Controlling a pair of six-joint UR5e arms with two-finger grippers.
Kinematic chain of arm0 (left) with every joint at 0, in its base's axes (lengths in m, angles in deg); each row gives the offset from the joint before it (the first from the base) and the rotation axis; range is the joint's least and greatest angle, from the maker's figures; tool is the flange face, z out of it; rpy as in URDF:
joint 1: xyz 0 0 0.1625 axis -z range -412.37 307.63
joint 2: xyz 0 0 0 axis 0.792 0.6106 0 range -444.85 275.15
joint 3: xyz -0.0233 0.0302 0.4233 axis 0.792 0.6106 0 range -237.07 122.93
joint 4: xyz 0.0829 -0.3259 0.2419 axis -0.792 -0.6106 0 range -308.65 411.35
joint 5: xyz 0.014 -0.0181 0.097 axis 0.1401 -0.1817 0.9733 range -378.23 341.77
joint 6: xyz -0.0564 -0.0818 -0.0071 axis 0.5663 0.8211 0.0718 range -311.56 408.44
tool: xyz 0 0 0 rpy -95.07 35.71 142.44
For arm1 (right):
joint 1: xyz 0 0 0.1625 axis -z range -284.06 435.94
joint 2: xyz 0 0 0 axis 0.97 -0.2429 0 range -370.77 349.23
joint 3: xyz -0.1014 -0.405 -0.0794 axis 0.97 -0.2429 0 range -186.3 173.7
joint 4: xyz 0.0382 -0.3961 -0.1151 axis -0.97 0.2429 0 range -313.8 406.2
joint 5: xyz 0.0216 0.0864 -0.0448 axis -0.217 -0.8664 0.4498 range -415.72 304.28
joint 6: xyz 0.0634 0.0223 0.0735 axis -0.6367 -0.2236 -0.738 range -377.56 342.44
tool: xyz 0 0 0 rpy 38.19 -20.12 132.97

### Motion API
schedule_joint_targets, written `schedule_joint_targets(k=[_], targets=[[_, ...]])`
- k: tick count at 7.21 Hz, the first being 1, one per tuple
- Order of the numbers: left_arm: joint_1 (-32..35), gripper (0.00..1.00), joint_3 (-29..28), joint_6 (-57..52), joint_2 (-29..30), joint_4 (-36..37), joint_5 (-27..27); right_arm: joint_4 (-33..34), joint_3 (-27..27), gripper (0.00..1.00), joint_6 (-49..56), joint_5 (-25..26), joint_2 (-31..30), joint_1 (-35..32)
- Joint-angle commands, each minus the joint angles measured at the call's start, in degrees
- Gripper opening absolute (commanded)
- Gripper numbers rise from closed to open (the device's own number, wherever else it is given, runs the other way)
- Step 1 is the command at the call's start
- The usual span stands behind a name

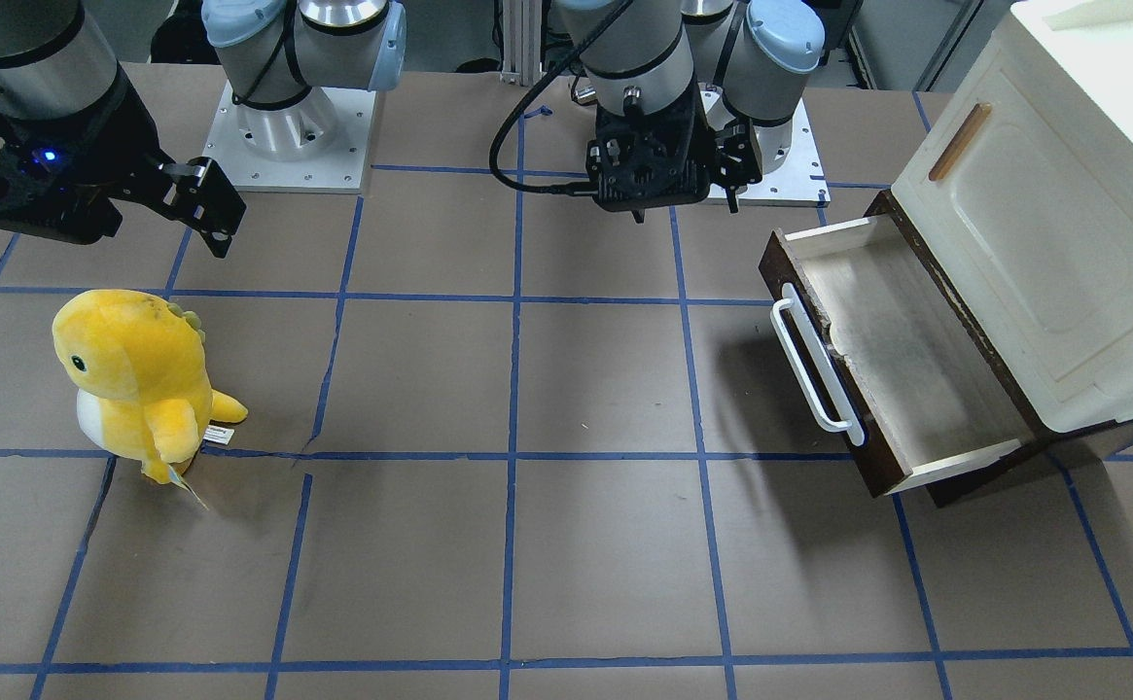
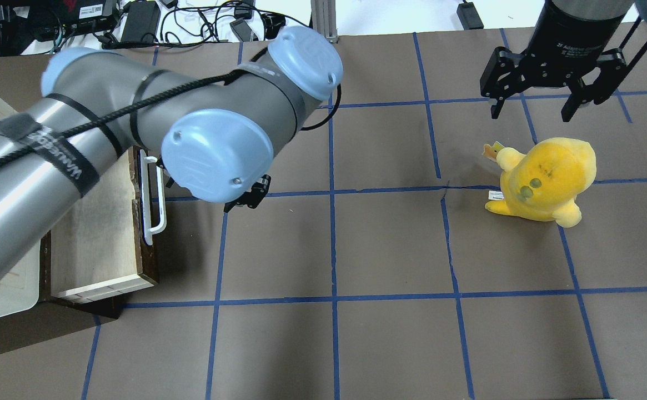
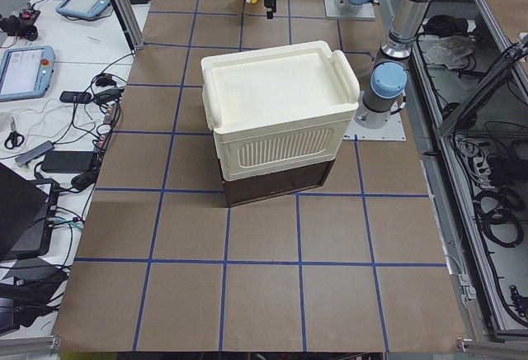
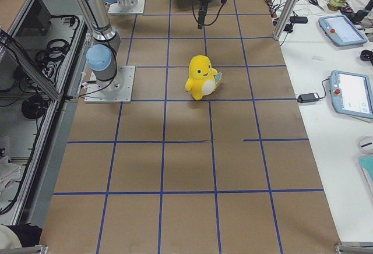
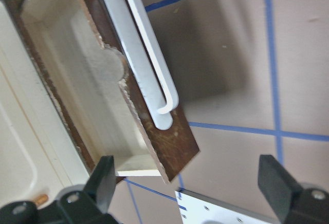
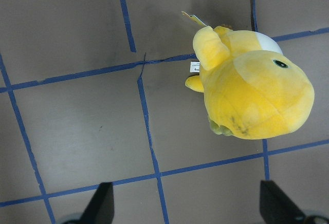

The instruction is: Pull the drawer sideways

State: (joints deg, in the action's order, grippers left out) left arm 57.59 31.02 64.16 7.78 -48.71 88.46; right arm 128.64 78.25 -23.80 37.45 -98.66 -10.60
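The drawer (image 1: 906, 369) stands pulled out of the cabinet, showing its dark brown front, long white bar handle (image 1: 816, 362) and pale empty inside. It also shows in the overhead view (image 2: 98, 239) and the left wrist view (image 5: 85, 95), where the handle (image 5: 146, 67) is in view. My left gripper (image 1: 687, 206) hangs open above the table near the drawer's robot-side end, clear of the handle. In the left wrist view it (image 5: 190, 180) has its fingers wide apart and holds nothing. My right gripper (image 2: 531, 108) is open and empty, above and beyond the plush.
A yellow plush dinosaur (image 1: 133, 384) stands on the table's far side from the drawer; it also shows in the right wrist view (image 6: 252, 88). The cream cabinet (image 1: 1062, 214) with a slim wooden handle sits above the drawer. Blue tape lines grid the brown table.
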Motion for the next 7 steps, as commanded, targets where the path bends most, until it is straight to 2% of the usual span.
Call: schedule_joint_targets(k=[1, 3, 4, 7], targets=[[-6.7, 0.96, -0.1, -0.4, -6.6, -0.6, -7.4, 0.0, 0.0, 1.0, 0.0, 0.0, 0.0, 0.0], [-15.1, 0.96, 0.2, -5.0, -9.5, -1.1, -15.8, 0.0, 0.0, 1.0, 0.0, 0.0, 0.0, 0.0], [-16.9, 0.96, 0.2, -9.7, -9.9, -1.1, -16.5, 0.0, 0.0, 1.0, 0.0, 0.0, 0.0, 0.0], [-18.5, 1.0, 0.5, -12.8, -9.1, 1.4, -16.6, 0.0, 0.0, 1.0, 0.0, 0.0, 0.0, 0.0]])
